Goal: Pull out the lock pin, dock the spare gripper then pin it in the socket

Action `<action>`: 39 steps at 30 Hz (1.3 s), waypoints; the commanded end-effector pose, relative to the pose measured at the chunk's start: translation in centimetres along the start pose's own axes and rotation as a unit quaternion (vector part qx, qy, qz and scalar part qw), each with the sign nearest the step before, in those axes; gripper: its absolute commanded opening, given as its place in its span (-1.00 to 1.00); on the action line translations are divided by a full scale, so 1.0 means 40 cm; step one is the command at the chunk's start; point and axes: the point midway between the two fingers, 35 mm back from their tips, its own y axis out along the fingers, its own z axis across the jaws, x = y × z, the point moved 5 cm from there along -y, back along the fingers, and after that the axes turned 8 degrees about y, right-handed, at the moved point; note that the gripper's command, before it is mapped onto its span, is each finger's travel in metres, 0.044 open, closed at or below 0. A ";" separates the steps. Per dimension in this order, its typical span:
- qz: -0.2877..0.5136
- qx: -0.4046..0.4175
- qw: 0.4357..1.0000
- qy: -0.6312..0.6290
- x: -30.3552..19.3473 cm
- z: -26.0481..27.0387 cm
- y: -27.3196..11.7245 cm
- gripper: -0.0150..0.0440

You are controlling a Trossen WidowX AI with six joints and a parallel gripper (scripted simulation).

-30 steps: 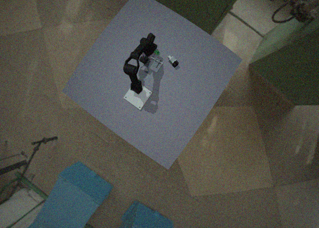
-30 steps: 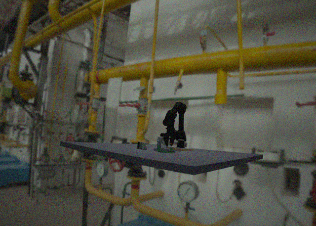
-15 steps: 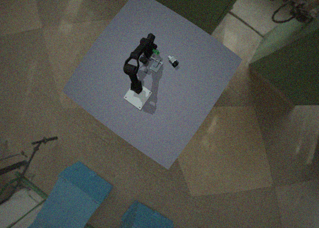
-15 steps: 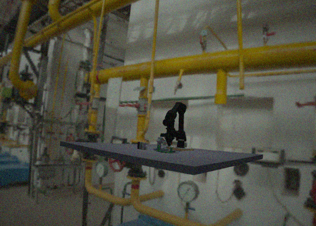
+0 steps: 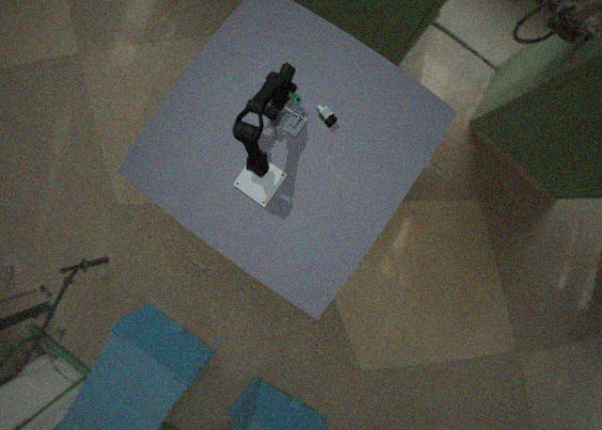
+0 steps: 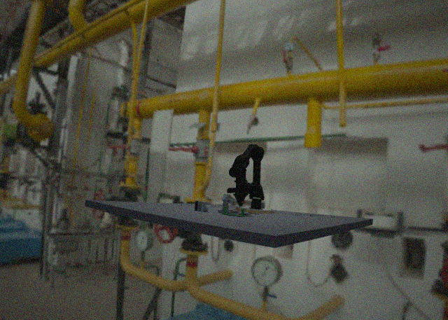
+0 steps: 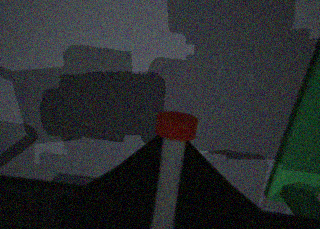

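The lock pin has a grey shaft and a red end. My gripper is shut on the pin's shaft just below the red end. In the top view the arm hides the fingertips. The pale grey mount stands right beside the fingers. How far the pin sits in its socket cannot be told. The spare gripper, white with a black end, lies on the table apart from the mount.
A green part stands close beside the fingers, on the right in the wrist view. The arm's white base plate is on the grey-blue table. The arm casts shadows over the mount and table.
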 end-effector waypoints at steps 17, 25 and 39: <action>-0.031 0.005 0.999 -0.005 0.028 0.002 -0.016 -0.49; -0.031 0.005 0.999 -0.005 0.040 0.004 -0.016 -0.49; -0.030 0.004 1.000 -0.005 0.064 0.007 -0.014 -0.49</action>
